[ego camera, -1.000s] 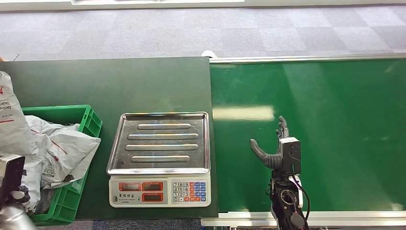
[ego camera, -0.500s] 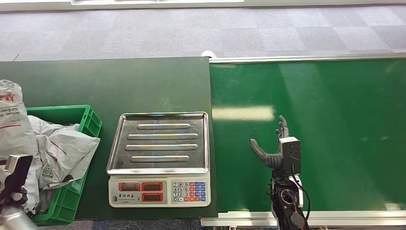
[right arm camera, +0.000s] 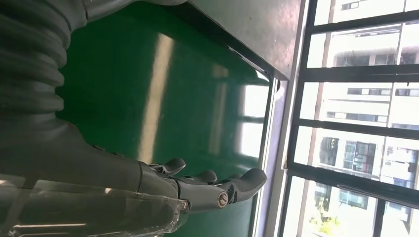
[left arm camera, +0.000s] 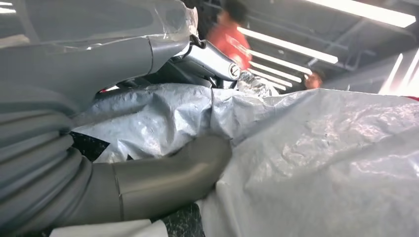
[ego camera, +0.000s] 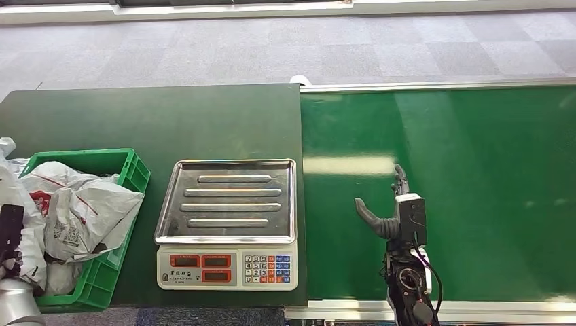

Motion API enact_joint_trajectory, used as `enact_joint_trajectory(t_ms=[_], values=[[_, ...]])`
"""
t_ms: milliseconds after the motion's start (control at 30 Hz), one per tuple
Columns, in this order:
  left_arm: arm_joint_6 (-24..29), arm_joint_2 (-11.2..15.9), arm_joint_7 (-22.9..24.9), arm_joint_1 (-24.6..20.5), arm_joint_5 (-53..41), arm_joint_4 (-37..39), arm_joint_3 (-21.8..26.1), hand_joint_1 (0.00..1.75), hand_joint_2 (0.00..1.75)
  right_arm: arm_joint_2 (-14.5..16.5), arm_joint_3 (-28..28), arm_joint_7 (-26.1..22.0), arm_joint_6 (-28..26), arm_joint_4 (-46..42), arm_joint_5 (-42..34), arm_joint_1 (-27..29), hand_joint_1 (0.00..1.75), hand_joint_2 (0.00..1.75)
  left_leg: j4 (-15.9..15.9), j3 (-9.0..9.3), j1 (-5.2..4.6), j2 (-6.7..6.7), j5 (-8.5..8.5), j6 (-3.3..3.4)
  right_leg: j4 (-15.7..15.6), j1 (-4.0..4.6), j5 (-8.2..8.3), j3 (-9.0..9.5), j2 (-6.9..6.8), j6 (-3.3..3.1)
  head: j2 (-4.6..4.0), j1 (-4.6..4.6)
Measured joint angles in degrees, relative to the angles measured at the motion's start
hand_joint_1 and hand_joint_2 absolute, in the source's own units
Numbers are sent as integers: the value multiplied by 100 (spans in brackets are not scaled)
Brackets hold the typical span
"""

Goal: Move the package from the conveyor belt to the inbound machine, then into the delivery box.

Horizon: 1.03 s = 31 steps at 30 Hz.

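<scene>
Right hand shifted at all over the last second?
No. The right hand hovers open over the same spot on the conveyor belt, same gap to the scale.

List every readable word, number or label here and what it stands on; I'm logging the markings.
Keypad of the steel-trayed electronic scale: digits "7 8 9", "4 5 6", "1 2 3", "0".
Scale front label and red displays: too small to read.
Grey plastic mailer bags in the green plastic crate: red and black print, too blurred to read.
Green conveyor belt: no text.

Grey carpet-tile floor (ego camera: 204,47) beyond a dark green table (ego camera: 156,122), tall windows (right arm camera: 360,98) bright
</scene>
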Motion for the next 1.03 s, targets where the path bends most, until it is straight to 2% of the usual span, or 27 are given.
enact_joint_trajectory(t_ms=[67,167,367,700,1033], values=[[-244,191,371,-5,-86,353,-331,0,175,10,-15,32,7,-23,44,3,0,175,-24,19,-5,-14,21,-5,0,-5,6,12,-17,-12,0,1],[-488,426,696,-31,-168,793,-770,0,175,33,-53,87,8,-81,94,16,0,175,-52,56,-17,-22,37,-12,0,-16,8,39,-28,-25,0,-1],[-414,634,772,-62,-159,1229,-1305,0,175,79,-136,121,13,-213,144,37,0,175,-71,111,-24,-35,44,-31,0,-21,-6,85,-43,-41,0,-4],[-67,750,572,-37,207,1337,-1631,0,175,134,-170,122,43,-320,195,22,0,175,-79,119,-25,-65,45,-39,0,-22,-17,96,-72,-45,0,-4],[-38,761,545,-5,259,1311,-1757,0,175,161,-191,122,45,-325,204,14,0,175,-80,116,-26,-82,47,-41,0,-23,-22,99,-89,-44,0,-3]])
